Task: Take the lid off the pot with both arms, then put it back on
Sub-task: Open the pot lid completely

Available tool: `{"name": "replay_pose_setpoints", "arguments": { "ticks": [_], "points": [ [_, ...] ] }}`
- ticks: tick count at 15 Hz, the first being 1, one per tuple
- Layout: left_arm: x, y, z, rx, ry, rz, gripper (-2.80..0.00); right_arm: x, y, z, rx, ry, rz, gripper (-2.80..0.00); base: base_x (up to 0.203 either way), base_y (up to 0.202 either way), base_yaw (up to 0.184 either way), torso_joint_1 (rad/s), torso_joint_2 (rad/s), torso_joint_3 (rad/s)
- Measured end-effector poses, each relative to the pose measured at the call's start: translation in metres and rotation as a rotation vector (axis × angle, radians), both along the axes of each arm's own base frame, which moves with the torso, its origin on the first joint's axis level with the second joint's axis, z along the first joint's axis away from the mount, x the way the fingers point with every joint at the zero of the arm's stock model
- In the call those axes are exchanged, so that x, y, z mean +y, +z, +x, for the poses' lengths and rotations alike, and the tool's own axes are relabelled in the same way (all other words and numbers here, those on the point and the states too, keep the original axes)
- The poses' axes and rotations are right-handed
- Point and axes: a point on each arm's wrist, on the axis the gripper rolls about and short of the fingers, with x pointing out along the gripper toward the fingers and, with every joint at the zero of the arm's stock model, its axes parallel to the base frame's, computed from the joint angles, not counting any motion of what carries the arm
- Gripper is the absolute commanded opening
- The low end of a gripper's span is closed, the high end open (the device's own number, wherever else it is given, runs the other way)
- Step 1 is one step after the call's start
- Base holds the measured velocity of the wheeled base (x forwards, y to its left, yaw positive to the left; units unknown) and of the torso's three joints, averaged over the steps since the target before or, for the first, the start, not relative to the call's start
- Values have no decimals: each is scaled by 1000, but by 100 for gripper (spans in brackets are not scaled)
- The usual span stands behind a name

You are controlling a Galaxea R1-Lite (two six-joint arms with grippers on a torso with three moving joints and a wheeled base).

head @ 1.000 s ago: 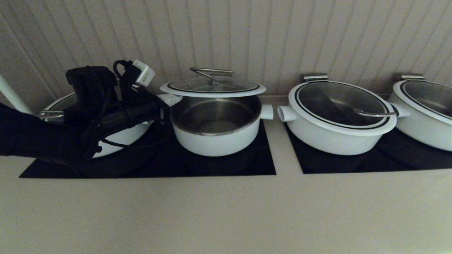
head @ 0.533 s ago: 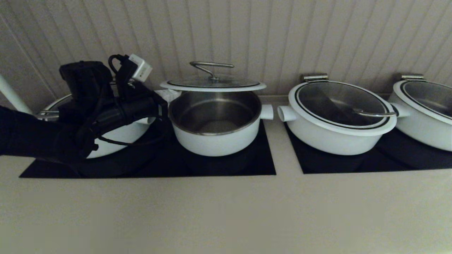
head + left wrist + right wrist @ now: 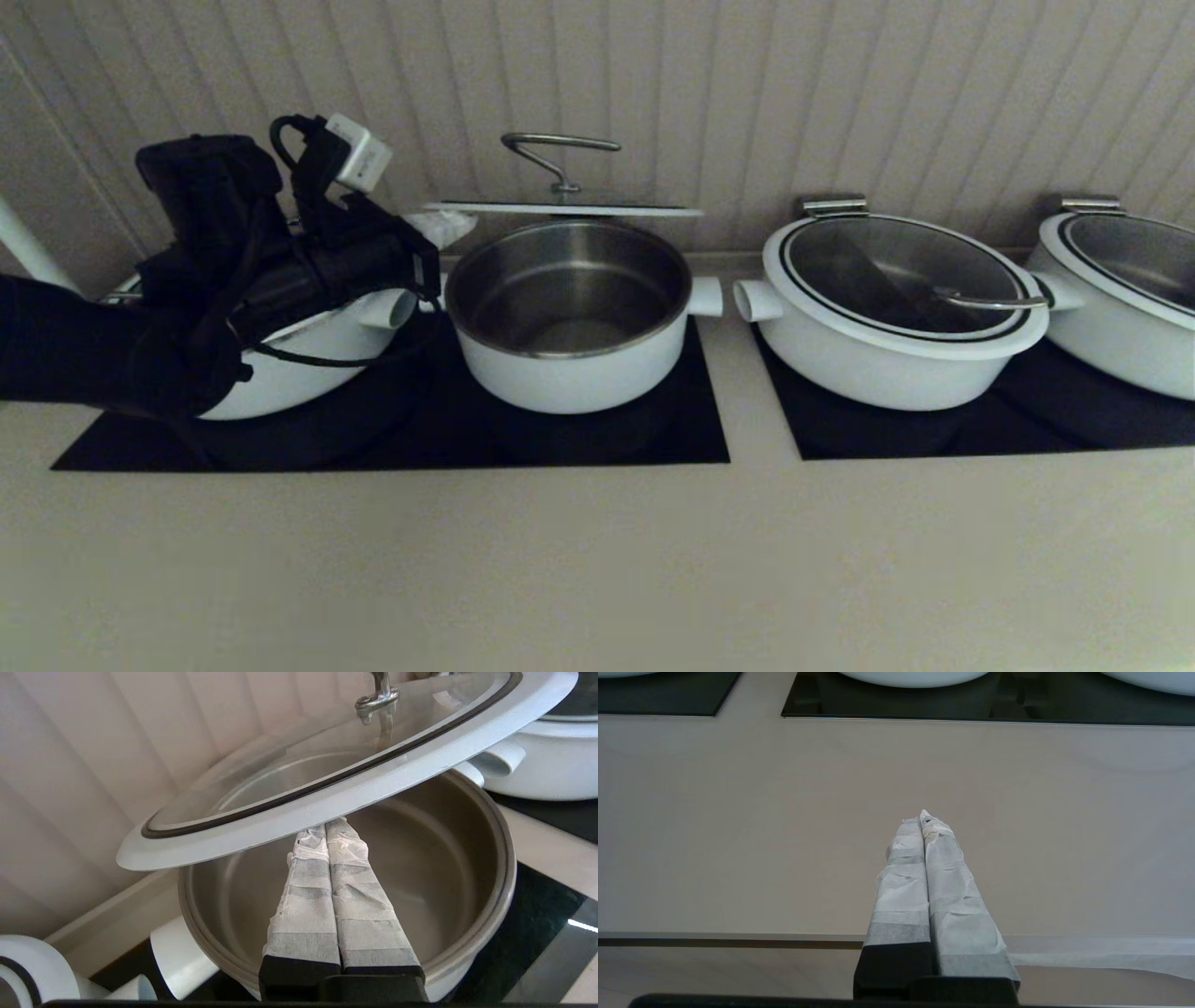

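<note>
The lid (image 3: 560, 208) hangs tilted, front edge up, a little above the open pot (image 3: 569, 369), its steel-bar handle (image 3: 558, 152) on top. My left gripper (image 3: 446, 227) is at the lid's left edge. In the left wrist view its white-wrapped fingers (image 3: 310, 891) are pressed together, with the gripper's tip (image 3: 327, 828) under the lid's white rim (image 3: 299, 814), which rests on them above the pot's steel inside (image 3: 448, 868). My right gripper (image 3: 923, 819) is shut and empty, low over the beige counter near its front edge, out of the head view.
A white pot (image 3: 308, 350) sits behind my left arm. Two wider lidded white pots (image 3: 896, 308) (image 3: 1120, 299) stand to the right. All are on black cooktop panels (image 3: 597, 443) against a panelled wall. Beige counter (image 3: 597, 560) runs along the front.
My left arm has risen and carried the lid higher above the pot. The lid now shows edge-on. The pot has not moved.
</note>
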Motion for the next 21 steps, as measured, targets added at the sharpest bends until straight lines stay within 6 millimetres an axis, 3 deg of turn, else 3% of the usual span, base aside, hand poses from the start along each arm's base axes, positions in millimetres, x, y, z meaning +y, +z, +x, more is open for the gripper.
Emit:
{"name": "replay_pose_setpoints", "arguments": {
  "ticks": [21],
  "points": [
    [-14, 20, 10, -78, 17, -23, -280, 0, 0, 0, 0, 0, 0, -280, 0, 0, 0, 0, 0, 0]
  ]
}}
